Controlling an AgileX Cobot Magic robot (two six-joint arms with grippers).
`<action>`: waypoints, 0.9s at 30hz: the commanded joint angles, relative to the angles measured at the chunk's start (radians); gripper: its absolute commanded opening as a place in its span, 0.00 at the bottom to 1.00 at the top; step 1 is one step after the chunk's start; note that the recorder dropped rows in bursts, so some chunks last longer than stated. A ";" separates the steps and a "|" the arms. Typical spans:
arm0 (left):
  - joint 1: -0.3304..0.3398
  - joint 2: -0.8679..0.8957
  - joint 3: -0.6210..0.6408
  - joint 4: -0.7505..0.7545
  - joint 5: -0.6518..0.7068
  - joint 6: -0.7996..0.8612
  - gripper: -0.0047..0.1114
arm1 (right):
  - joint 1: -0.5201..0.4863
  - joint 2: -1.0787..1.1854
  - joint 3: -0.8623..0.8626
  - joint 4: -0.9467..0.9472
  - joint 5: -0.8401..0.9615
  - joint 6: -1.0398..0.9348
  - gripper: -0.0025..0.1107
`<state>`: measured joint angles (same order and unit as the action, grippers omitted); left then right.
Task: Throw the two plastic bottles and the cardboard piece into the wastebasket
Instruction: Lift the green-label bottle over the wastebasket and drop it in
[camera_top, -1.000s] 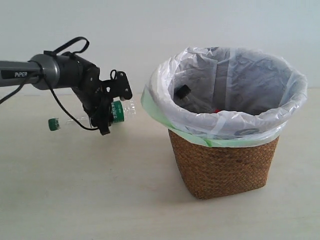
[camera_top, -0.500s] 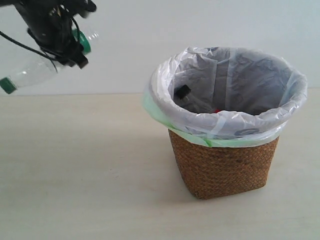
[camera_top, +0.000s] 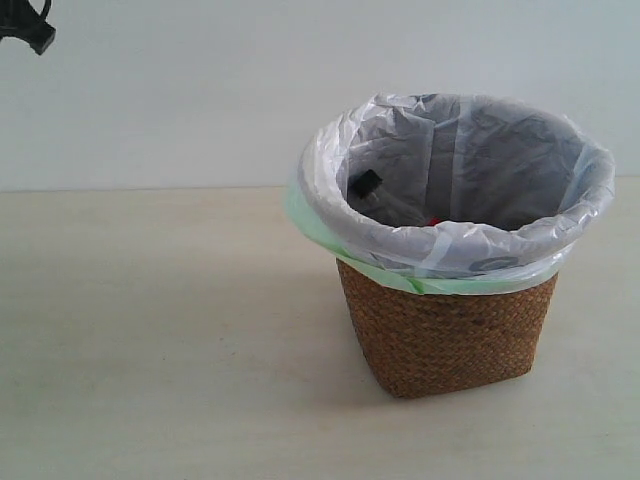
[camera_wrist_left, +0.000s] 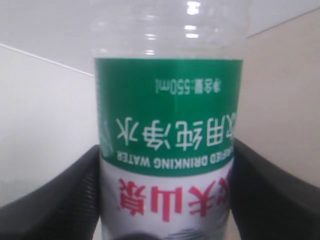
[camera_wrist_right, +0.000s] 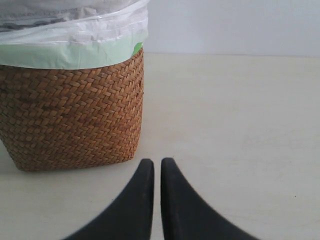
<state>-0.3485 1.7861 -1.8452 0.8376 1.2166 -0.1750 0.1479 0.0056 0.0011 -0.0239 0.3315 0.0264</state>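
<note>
The brown wicker wastebasket (camera_top: 445, 335) with its white and pale green liner stands at the right of the table. Inside it lies the bottle with the black cap (camera_top: 366, 184) and a bit of red label. The clear bottle with the green-and-white label (camera_wrist_left: 167, 130) fills the left wrist view, and my left gripper (camera_wrist_left: 165, 195) is shut on it, one black finger on each side. Only a black scrap of that arm (camera_top: 25, 25) shows at the exterior view's top left corner. My right gripper (camera_wrist_right: 157, 162) is shut and empty, low over the table beside the wastebasket (camera_wrist_right: 70, 115). The cardboard piece is out of view.
The pale table (camera_top: 170, 340) stretches left of and in front of the basket. A plain white wall stands behind it.
My left arm rose with the green-labelled bottle, from table height beside the basket to above the exterior view's top left corner. The basket has not moved.
</note>
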 joint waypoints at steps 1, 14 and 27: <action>0.002 -0.005 -0.003 -0.223 0.004 0.026 0.07 | 0.001 -0.006 -0.001 -0.008 -0.009 -0.003 0.04; -0.132 0.006 -0.178 -1.993 -0.438 0.987 0.76 | 0.001 -0.006 -0.001 -0.008 -0.009 -0.003 0.04; -0.160 0.032 -0.189 -1.332 -0.371 0.611 0.92 | 0.001 -0.006 -0.001 -0.008 -0.009 -0.003 0.04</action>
<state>-0.5121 1.8206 -2.0360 -0.5629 0.8296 0.4882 0.1479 0.0056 0.0011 -0.0239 0.3315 0.0264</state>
